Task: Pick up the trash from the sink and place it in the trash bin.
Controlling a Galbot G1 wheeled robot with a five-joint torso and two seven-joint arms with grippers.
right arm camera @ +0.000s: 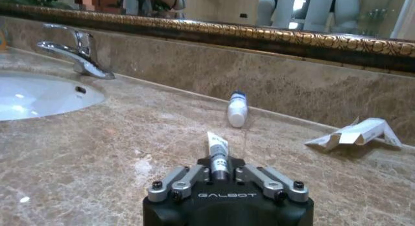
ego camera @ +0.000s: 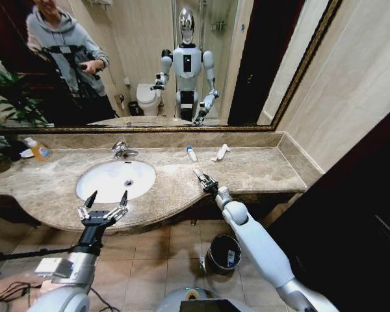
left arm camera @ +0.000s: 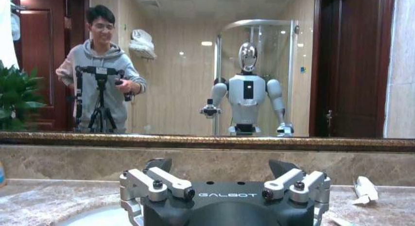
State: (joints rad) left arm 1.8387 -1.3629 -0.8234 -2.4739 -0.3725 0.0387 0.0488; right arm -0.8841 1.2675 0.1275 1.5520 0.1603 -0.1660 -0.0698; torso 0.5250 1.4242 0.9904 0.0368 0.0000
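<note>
While the right gripper [ego camera: 202, 177] rests low over the brown countertop [ego camera: 260, 170], its fingers are pinched tight on a small white tube [right arm camera: 217, 147] with dark marks, and the tube sticks out past the fingertips. This gripper is to the right of the sink [ego camera: 115, 179], near the front edge of the counter. Farther back, near the wall, lies another white tube with a blue cap [ego camera: 192, 153], and just beside it to the right lies a torn white paper box [ego camera: 221, 152]. The left gripper [ego camera: 103, 209] hangs in front of the sink at the counter's edge with its fingers spread wide and nothing between them. A chrome faucet [ego camera: 122, 151] stands behind the white bowl. A bottle of yellow-orange liquid [ego camera: 38, 149] lies far off on the left side. Down on the tiled floor, below the right arm, stands the black trash bin [ego camera: 223, 253], and something small lies inside it.
</note>
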